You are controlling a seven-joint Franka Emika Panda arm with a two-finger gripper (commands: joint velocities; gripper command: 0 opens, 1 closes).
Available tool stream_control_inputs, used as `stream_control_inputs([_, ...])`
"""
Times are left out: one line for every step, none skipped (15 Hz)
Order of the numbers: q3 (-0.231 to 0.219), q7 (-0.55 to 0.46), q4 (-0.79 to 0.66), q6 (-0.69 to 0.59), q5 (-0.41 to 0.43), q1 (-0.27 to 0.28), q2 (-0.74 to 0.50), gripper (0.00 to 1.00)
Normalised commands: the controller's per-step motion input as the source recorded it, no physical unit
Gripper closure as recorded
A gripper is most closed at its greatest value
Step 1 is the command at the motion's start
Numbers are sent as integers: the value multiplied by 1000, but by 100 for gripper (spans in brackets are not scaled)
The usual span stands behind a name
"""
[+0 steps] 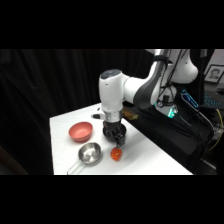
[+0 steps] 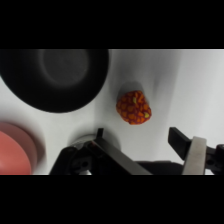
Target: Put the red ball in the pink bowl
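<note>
The red ball is a small red-orange ball with a bumpy surface, lying on the white table. In the wrist view the red ball lies just beyond my fingertips. The pink bowl stands upright at the table's left; only part of its rim shows at the wrist view's lower left. My gripper hangs just above and behind the ball. The gripper is open with nothing between its fingers.
A shiny steel bowl with a handle sits just left of the ball, in front of the pink bowl. A black bowl fills the wrist view's upper left, close to the ball. The table's front edge is out of view.
</note>
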Motion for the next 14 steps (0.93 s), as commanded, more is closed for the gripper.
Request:
stream_control_inputs([-66,232,56,282,-181,113,223,0])
stream_control_inputs([-91,240,79,281,-194,125,235,0])
stream_control_inputs([-123,250,100,261,-215,143,241,0])
stream_control_inputs([-137,239,119,244,-199,149,247,0])
stream_control_inputs([-147,234,129,225,-181,154,236,0])
stream_control_inputs([-129,198,134,197,-133,139,221,0])
stream_control_inputs([-119,175,137,179,-110,130,203,0])
stream_control_inputs([-99,151,136,164,-79,117,184,0])
stream_control_inputs([-90,135,132,155,-63,114,165,0])
stream_control_inputs([-81,123,128,142,-48,111,145,0])
stream_control_inputs([-68,105,136,132,-31,102,145,0])
stream_control_inputs([-83,110,140,126,-44,109,144,0])
stream_control_inputs([-80,100,141,114,-31,99,143,0])
stream_control_inputs([-82,84,133,101,-33,92,135,0])
